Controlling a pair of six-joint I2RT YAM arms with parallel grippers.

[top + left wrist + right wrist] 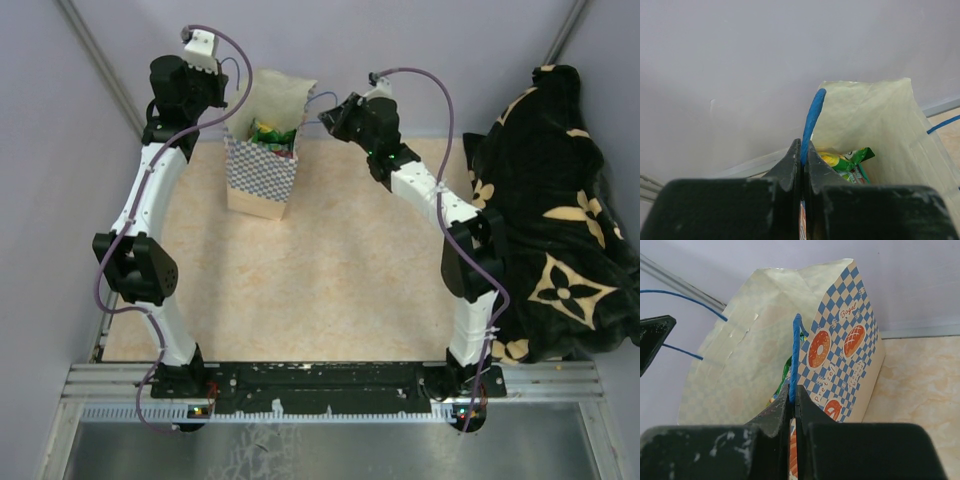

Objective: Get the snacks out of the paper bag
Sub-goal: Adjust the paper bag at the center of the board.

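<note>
The paper bag [262, 180] stands upright towards the far left of the table, close to the back wall, with its mouth spread wide and the snacks [270, 133] heaped at the bottom, a green and yellow packet uppermost; none lie out on the tabletop. Each arm has hold of a cord: the left gripper [801, 147] has its fingers pinched tight on the blue cord handle [812, 115] at the bag's left rim, and the right gripper [793, 390] is clamped the same way on the handle [796, 350] at the checkered right side. So I would say this is the opening step, the bag held apart by its handles and nothing taken out yet. Next, one hand probably has to let its cord go and reach down through the mouth for a packet while the other keeps the bag steady, or else both tip it over to spill them; the thin paper looks likely to fold in once a cord goes slack. The black-and-tan blanket [560, 220] lies well off to the right
</note>
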